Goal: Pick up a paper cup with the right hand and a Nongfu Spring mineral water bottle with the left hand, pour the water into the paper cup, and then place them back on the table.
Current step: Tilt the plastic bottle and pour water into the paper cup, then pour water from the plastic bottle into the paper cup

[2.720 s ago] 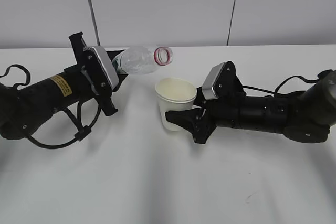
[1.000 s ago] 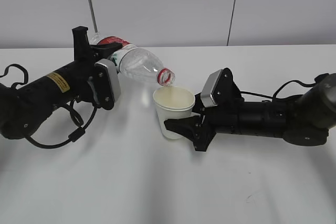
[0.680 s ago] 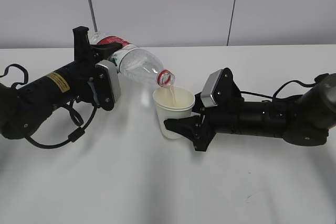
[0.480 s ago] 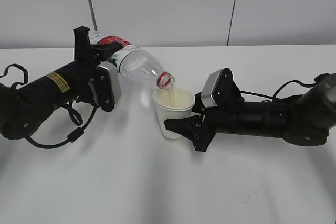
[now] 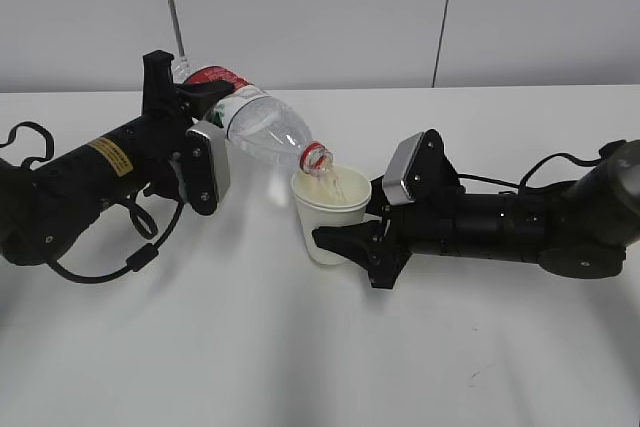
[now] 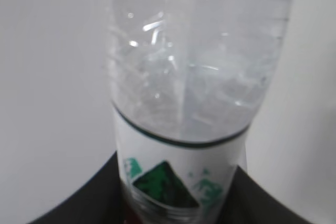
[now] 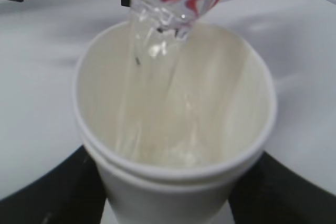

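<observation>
White tabletop, the table [image 5: 300, 347], is carrying both arms under a pale panelled wall. At nine o'clock, the left hand [image 5: 190, 107] is clamping the Nongfu Spring mineral water bottle [image 5: 262, 129] by its labelled lower body, tilting the neck down toward three o'clock so the mouth is hanging over the rim. Centrally, the water [image 7: 152, 77] is streaming into the paper cup [image 5: 328, 215]. At three o'clock, the right hand [image 5: 350, 239] is closed around the cup's middle, probably steadying it.
</observation>
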Robot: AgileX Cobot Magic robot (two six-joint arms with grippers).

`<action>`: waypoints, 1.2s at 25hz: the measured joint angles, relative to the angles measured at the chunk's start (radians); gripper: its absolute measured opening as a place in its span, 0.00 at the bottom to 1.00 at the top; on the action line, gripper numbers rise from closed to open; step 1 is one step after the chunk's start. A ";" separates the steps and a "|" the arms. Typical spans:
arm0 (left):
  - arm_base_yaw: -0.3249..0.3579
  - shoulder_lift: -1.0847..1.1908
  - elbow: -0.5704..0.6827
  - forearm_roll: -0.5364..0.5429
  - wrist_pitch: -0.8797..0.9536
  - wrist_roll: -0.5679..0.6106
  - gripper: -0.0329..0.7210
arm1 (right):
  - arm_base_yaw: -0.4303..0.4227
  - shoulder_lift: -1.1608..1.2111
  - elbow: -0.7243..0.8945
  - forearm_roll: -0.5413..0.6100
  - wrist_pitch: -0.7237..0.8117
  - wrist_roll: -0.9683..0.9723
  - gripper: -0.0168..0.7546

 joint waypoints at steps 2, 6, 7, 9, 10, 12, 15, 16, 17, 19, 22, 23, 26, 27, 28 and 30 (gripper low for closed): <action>0.000 0.000 0.000 0.000 0.000 0.001 0.41 | 0.000 0.000 0.000 0.000 0.000 0.000 0.63; 0.000 0.000 0.000 0.000 -0.001 0.002 0.41 | 0.000 0.000 0.000 0.000 0.000 0.000 0.63; 0.000 0.000 0.000 0.000 -0.001 0.002 0.41 | 0.000 0.000 0.000 0.000 0.000 0.000 0.63; 0.000 0.000 0.000 0.000 -0.001 0.002 0.41 | 0.000 0.000 0.000 0.000 0.000 0.000 0.63; 0.000 0.000 0.000 0.000 -0.001 0.002 0.41 | 0.000 0.000 0.000 0.000 0.000 0.000 0.63; 0.000 0.000 0.000 0.000 -0.001 0.002 0.41 | 0.000 0.001 0.000 0.000 0.000 0.000 0.63; 0.000 0.000 0.000 0.000 -0.001 0.002 0.41 | 0.000 0.001 0.000 0.000 0.000 0.000 0.63; 0.000 0.000 0.000 0.000 -0.001 0.002 0.41 | 0.000 0.001 0.000 0.000 0.000 0.000 0.63; 0.000 0.000 0.000 0.000 -0.001 0.002 0.41 | 0.000 0.001 0.000 0.000 0.000 0.000 0.63; 0.000 0.000 0.000 0.000 -0.001 0.002 0.41 | 0.000 0.005 0.000 0.000 0.000 -0.002 0.63; 0.000 0.000 0.000 0.000 -0.001 0.003 0.41 | 0.000 0.011 0.000 0.000 0.000 -0.002 0.63; 0.000 0.000 0.000 0.000 -0.001 0.003 0.41 | 0.000 0.013 0.000 0.000 -0.002 -0.002 0.63; 0.000 0.000 0.000 0.000 -0.002 0.003 0.41 | 0.000 0.013 0.000 0.000 -0.008 -0.002 0.63; 0.000 0.000 0.000 0.000 -0.002 0.003 0.41 | 0.000 0.013 0.000 0.000 -0.008 -0.002 0.63; 0.000 0.000 0.000 0.000 -0.003 0.003 0.41 | 0.000 0.013 0.000 0.000 -0.010 -0.002 0.63; 0.000 0.000 0.000 0.000 -0.004 0.003 0.41 | 0.000 0.013 0.000 0.000 -0.010 -0.002 0.63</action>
